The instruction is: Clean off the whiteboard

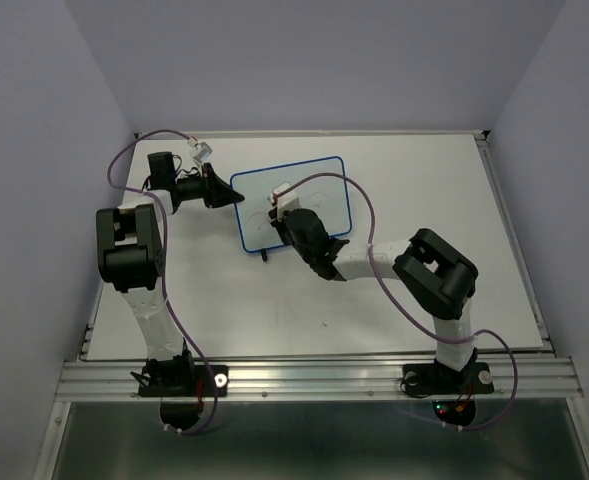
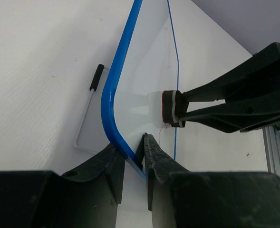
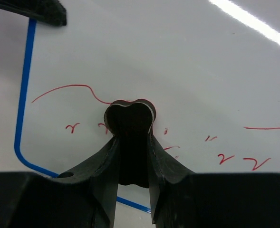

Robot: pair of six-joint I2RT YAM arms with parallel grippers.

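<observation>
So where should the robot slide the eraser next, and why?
Probably sideways, over the red squiggles beside it. The right jaws are shut on the eraser, pressed against the whiteboard, and red marks show on both sides. The left jaws pinch the blue rim, steadying the board.

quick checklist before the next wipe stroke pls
1. left gripper clamped on the whiteboard rim: ok
2. right gripper shut on the eraser: ok
3. eraser touching the board face: ok
4. board clean: not ok, red marks on both sides of the eraser
5. enough pressing force: cannot tell
</observation>
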